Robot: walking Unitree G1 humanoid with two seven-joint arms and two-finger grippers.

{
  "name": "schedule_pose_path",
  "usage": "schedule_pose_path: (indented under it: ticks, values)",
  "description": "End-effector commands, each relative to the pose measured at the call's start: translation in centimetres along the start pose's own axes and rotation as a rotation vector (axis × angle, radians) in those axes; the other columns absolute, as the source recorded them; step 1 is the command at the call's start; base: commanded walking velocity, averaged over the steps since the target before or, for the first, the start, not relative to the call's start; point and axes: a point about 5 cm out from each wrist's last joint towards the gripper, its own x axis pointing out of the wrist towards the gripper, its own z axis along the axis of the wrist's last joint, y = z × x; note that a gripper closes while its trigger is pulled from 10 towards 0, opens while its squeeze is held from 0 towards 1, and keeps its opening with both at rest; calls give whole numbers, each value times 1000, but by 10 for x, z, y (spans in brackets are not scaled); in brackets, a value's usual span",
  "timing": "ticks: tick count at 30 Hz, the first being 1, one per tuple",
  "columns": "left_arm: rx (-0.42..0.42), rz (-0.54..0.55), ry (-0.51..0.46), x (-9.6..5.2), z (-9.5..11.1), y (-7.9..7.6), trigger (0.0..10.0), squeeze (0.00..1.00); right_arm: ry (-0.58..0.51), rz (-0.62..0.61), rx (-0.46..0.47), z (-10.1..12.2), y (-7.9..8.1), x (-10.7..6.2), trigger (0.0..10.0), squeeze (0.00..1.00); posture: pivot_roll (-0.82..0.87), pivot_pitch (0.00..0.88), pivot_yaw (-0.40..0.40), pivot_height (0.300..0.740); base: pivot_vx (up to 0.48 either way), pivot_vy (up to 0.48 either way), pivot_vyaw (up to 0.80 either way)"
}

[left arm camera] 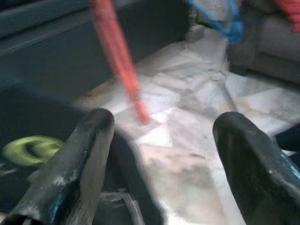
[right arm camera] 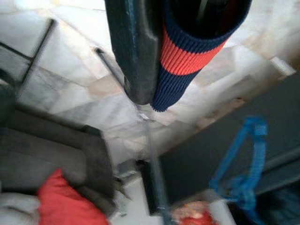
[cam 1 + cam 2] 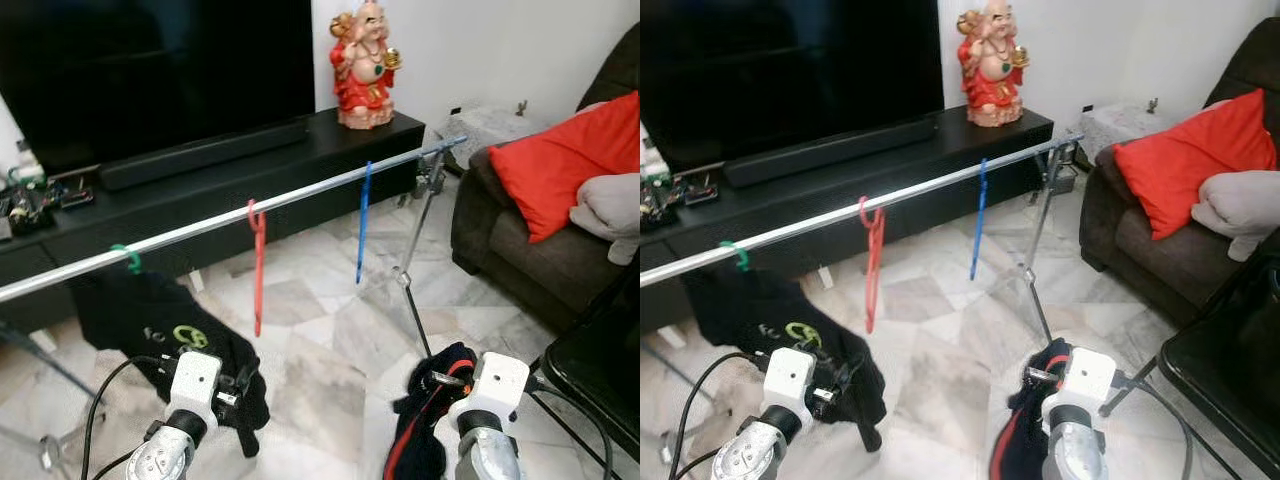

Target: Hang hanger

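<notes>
R gripper (image 3: 440,380) low, clamped on navy/red-cuffed garment (image 2: 187,51), cloth draped below it. L gripper (image 1: 159,154) fingers spread wide, holding nothing; black shirt (image 3: 150,320) on green hanger (image 3: 128,260) just beside it. Ahead & above both: rail (image 3: 300,197) w/ red hanger (image 3: 257,270), blue hanger (image 3: 364,225) farther along.

Red hanger (image 3: 257,268), blue hanger (image 3: 363,224), green hanger (image 3: 128,259) hooked on silver rail (image 3: 300,195)

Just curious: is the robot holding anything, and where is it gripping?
The right gripper pinches a navy garment by its red-striped ribbed edge. The left gripper holds nothing.
</notes>
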Motion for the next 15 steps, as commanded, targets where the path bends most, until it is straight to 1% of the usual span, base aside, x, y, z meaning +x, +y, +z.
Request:
schedule_pose_path:
  ticks: [1,15]
  values:
    - [15,18,-3,-1,2,8,10000,0,-33,10,9,6,4,2,10000,0,52,33,46,740,326,0,0]
    - [15,25,-24,2,9,10,10000,0,-37,25,-12,6,7,1,10000,0,55,34,48,740,330,0,0]
